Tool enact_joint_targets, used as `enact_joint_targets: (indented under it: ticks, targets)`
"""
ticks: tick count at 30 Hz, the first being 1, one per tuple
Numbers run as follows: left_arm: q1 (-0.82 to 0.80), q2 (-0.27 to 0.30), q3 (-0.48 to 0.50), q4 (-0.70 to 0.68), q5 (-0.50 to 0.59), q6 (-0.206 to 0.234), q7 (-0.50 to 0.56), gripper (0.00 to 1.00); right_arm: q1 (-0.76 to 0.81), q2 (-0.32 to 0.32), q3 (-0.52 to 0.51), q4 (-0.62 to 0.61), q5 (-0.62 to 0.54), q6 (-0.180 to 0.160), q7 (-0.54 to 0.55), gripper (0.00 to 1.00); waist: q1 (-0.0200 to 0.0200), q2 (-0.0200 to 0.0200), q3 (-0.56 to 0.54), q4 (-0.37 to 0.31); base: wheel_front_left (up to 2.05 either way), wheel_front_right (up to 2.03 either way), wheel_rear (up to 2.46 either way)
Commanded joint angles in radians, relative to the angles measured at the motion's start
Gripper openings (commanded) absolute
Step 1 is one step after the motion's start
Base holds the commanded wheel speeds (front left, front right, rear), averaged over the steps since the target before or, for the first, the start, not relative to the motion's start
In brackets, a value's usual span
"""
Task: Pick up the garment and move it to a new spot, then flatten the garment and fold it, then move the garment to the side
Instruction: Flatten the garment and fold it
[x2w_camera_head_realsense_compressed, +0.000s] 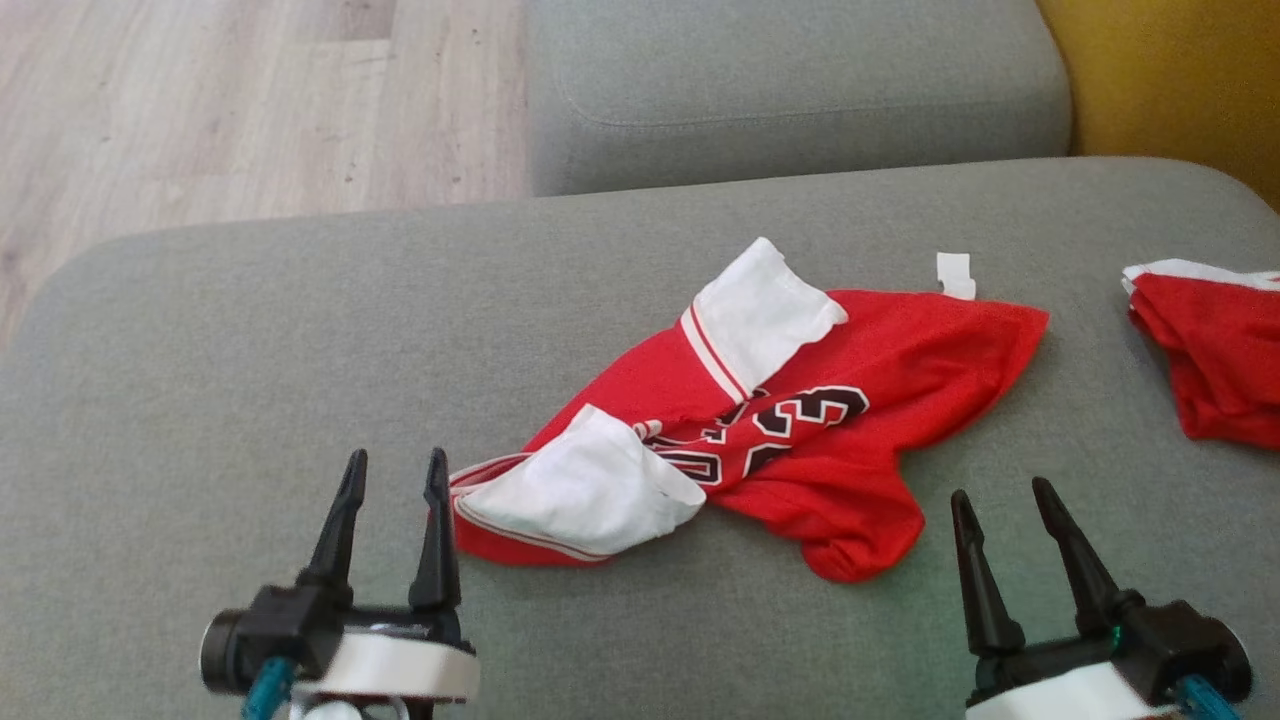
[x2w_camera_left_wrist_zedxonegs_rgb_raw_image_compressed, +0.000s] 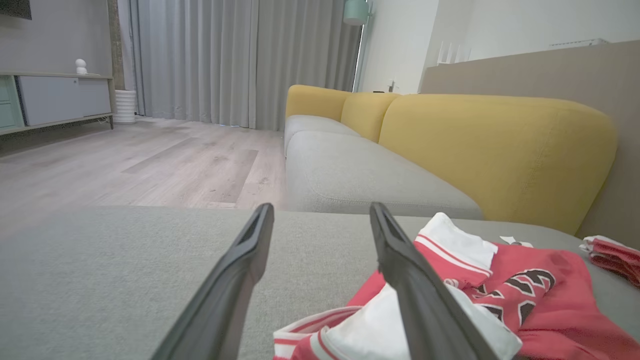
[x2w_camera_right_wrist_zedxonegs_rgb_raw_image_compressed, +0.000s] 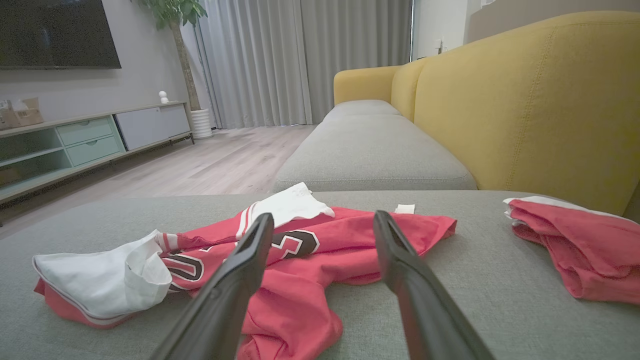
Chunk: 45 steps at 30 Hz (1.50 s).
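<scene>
Left gripper (x2w_camera_head_realsense_compressed: 395, 455) sits low at the near edge, jaws wide, nothing between them. Right gripper (x2w_camera_head_realsense_compressed: 1000, 490) likewise: jaws wide, empty.

Task item is the crumpled red short-sleeved jersey with white sleeves and black numerals (x2w_camera_head_realsense_compressed: 900, 370), lying on the grey fabric sofa cushion (x2w_camera_head_realsense_compressed: 200, 400). It starts just right of the left gripper's right fingertip and runs up and away toward the right. The right gripper is near it, with the bunched red lower corner (x2w_camera_head_realsense_compressed: 860, 540) just to its left and slightly ahead.

The nearest white sleeve (x2w_camera_head_realsense_compressed: 580, 495) is almost touching the left gripper's right finger; I cannot tell if there is contact. The far white sleeve (x2w_camera_head_realsense_compressed: 760, 310) is flipped over the body, well ahead of both grippers. A small white tag (x2w_camera_head_realsense_compressed: 955, 272) pokes out at the far edge.

Handling, as a judgement: thin knit, light, fully limp, no stiffness. It will sag and drag when lifted and may slide on itself. A pinch could catch several layers at once, since it is not flat and the sleeves are folded over.

Likely best hold: a sleeve hem or shoulder seam for the left gripper, and the far red hem corner or the bunched corner for the right, so it spreads between them.

A second red and white garment (x2w_camera_head_realsense_compressed: 1220, 360) lies right of the right gripper, well apart from the jersey. Don't snag it.
</scene>
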Motion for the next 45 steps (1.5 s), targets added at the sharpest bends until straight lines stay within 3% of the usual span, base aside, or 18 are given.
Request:
enact_joint_targets:
  ticks: [1, 7, 17, 23, 28, 32, 45]
  targets:
    - [-0.020, 0.002, 0.036, -0.038, 0.015, 0.006, -0.005, 1.00, -0.018, -0.007, 0.017, -0.030, 0.002, 0.004, -0.006, 1.00, 0.0001, 0.0000, -0.003, 0.007, 0.00, 0.00, 0.00]
    - [0.016, 0.002, 0.008, -0.053, 0.111, 0.007, -0.005, 1.00, -0.019, -0.004, 0.019, -0.028, 0.001, 0.004, -0.006, 1.00, 0.0001, 0.0000, -0.003, 0.011, 0.00, 0.00, 0.00]
    - [0.011, 0.002, -0.036, -0.041, 0.138, 0.017, -0.005, 1.00, -0.020, -0.006, 0.020, -0.022, 0.003, 0.004, -0.006, 1.00, 0.0001, 0.0000, 0.009, -0.017, 0.00, 0.00, 0.00]
    - [-0.041, 0.002, -0.080, 0.013, 0.179, 0.001, -0.005, 1.00, -0.022, -0.005, 0.022, -0.023, 0.003, 0.004, -0.006, 1.00, 0.0001, 0.0000, 0.024, -0.032, 0.00, 0.00, 0.00]
    - [-0.162, 0.011, -0.133, 0.148, 0.240, -0.018, -0.004, 1.00, -0.030, -0.008, 0.030, -0.021, 0.001, 0.004, -0.006, 1.00, 0.0001, 0.0000, 0.045, -0.040, 0.00, 0.00, 0.00]
    - [-0.300, 0.019, -0.160, 0.295, 0.288, -0.019, 0.062, 1.00, -0.047, -0.010, 0.046, -0.021, -0.001, 0.004, -0.006, 1.00, 0.0001, 0.0000, 0.068, -0.051, 0.00, 0.00, 0.00]
    - [-0.544, 0.013, -0.199, 0.653, 0.270, -0.063, 0.081, 1.00, -0.093, -0.038, 0.067, -0.014, -0.001, 0.004, -0.006, 1.00, 0.0001, 0.0000, 0.146, -0.095, 0.00, 0.00, 0.00]
